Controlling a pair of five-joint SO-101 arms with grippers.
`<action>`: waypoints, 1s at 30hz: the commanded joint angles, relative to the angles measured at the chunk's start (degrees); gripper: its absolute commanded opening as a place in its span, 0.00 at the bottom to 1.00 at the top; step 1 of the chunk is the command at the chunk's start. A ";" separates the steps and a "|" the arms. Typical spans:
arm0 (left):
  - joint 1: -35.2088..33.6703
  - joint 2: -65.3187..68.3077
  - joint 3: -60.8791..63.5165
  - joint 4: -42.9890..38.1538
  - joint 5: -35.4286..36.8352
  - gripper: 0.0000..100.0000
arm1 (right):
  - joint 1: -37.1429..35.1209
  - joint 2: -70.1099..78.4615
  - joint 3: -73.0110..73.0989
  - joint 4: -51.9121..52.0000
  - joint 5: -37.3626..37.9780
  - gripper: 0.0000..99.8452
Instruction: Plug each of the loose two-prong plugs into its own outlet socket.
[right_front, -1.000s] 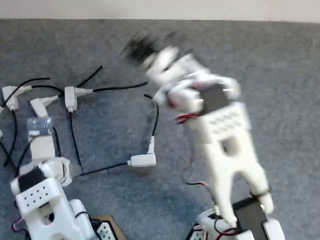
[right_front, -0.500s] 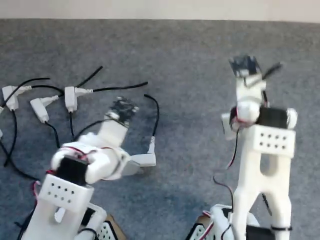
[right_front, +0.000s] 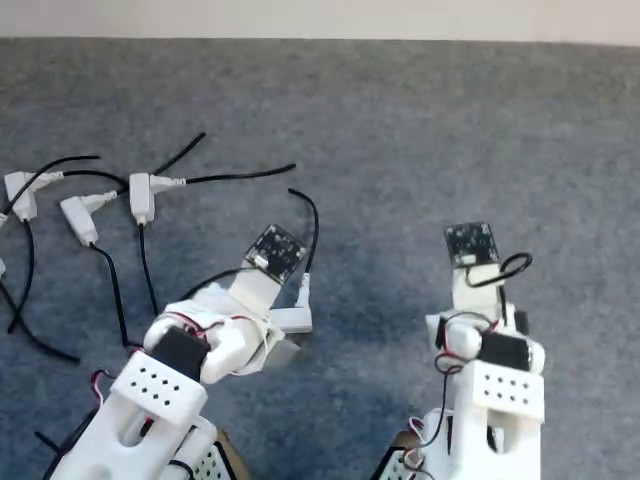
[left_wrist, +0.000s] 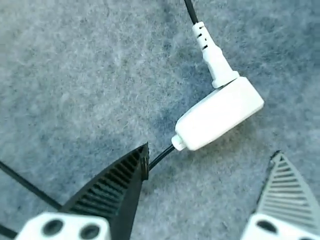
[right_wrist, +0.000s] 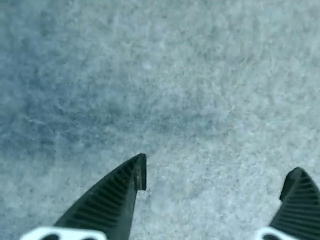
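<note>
The left hand (left_wrist: 210, 151) hangs wide open, a ribbed dark finger on each side, right above a white rectangular plastic socket block (left_wrist: 220, 120) lying flat on the grey felt-covered worktop (right_front: 400, 120). Butted against one end of it at an angle is a small white two-prong plug (left_wrist: 216, 62) with a ribbed collar, and a thin black cord (left_wrist: 189, 9) runs away from it. I can't tell whether its prongs are seated or just touching. A second black lead leaves the block's other end.

These pieces look light, hard and glossy, so I'd expect them to skid on the felt and slip in a loose pinch. The cords look springy enough to tug them round. The best hold is probably across the flat sides of the moulded body, not on the collar or the cord.

The right hand (right_wrist: 218, 165) is spread open too, over bare felt well apart from everything. More white plug and socket pieces (right_front: 140, 195) sit near the worktop's left edge, with cords looping between them.
</note>
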 joint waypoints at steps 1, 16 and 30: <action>-0.13 -0.22 2.51 -4.75 0.53 0.36 | 0.57 -4.62 1.89 -1.27 -0.62 0.39; -1.27 -0.13 -17.45 20.84 20.84 0.28 | 0.57 -7.52 6.81 -1.54 -0.62 0.39; -4.18 32.57 -27.65 12.40 9.23 0.28 | 0.57 -7.69 7.96 -1.54 -0.44 0.39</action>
